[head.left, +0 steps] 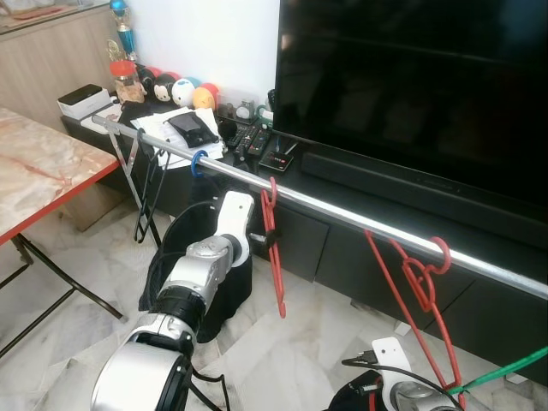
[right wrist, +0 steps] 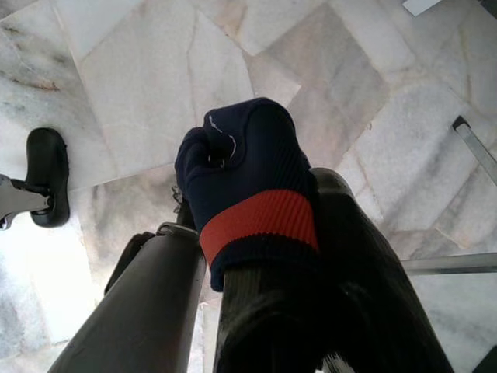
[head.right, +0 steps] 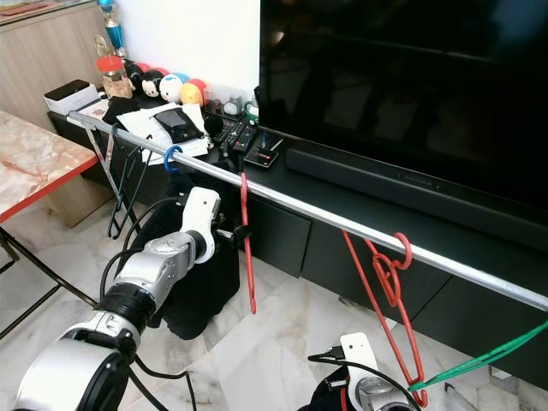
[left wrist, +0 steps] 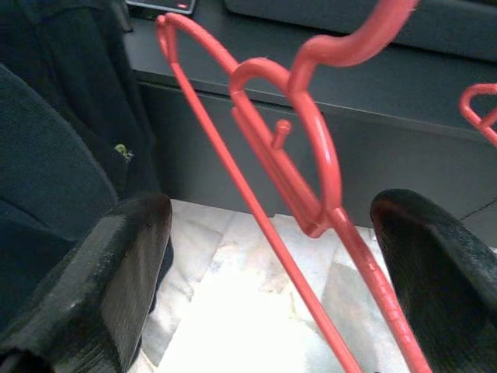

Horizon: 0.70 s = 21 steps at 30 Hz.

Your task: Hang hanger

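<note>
A red hanger [head.left: 276,257] hangs by its hook from the long metal rail [head.left: 342,214] in front of the TV console. My left gripper [head.left: 264,240] is raised to that hanger, just below the rail. In the left wrist view the left gripper [left wrist: 272,206] is open, and the hanger's neck [left wrist: 311,179] runs between the two black fingers [left wrist: 101,287] without touching them. A second red hanger [head.left: 419,282] hangs further right on the rail. My right arm [head.left: 402,394] is low at the bottom edge, and its gripper [right wrist: 248,202] carries a navy cover with a red band.
A blue hook [head.left: 199,161] and black hangers [head.left: 150,201] sit on the rail's left part. A large TV [head.left: 411,86] stands on the dark console [head.left: 360,257] behind. A marble-top folding table [head.left: 34,163] is at left, a dark garment on the blue hook, and a green hanger [head.left: 505,372] low right.
</note>
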### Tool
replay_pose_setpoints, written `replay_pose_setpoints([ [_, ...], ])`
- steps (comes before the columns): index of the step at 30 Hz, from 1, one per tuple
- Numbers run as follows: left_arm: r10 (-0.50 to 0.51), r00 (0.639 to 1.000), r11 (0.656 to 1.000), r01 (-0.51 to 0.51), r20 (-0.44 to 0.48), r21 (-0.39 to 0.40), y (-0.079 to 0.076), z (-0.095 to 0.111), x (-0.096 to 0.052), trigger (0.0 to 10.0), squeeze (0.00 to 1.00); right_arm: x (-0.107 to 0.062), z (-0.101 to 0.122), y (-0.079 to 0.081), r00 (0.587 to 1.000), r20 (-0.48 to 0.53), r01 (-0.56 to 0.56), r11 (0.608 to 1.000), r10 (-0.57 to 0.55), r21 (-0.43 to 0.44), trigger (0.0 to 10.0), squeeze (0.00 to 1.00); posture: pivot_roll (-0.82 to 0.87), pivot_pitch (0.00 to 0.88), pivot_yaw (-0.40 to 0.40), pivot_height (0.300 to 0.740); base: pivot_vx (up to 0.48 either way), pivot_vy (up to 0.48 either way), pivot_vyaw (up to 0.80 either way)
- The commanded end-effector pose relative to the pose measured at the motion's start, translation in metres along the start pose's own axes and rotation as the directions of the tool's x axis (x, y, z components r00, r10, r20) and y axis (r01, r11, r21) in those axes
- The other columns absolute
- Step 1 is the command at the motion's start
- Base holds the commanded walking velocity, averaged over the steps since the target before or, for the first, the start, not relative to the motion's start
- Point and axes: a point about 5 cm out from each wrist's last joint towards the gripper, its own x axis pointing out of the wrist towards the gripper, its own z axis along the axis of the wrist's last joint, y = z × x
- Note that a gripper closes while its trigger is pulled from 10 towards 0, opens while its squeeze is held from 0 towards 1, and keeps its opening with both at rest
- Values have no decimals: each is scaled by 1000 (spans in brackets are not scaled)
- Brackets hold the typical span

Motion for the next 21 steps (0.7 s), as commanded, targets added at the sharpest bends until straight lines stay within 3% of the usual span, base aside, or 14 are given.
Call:
replay_pose_setpoints([
  [1,45,999,999,-45,-7,16,7,1,0,10000,0,0,7,-1,1000,23,-1,1000,1,-10,10000,0,23,0,-39,740,0,0,0],
  [10,152,988,988,-151,-20,31,22,-4,-2,10000,0,-1,7,-2,1000,23,-1,1000,1,-19,10000,0,35,0,-45,740,0,0,0],
  [21,171,985,982,-170,-10,77,28,-2,-3,10000,0,-1,7,-3,1000,22,2,1000,-2,-22,10000,0,29,0,-48,740,0,0,0],
])
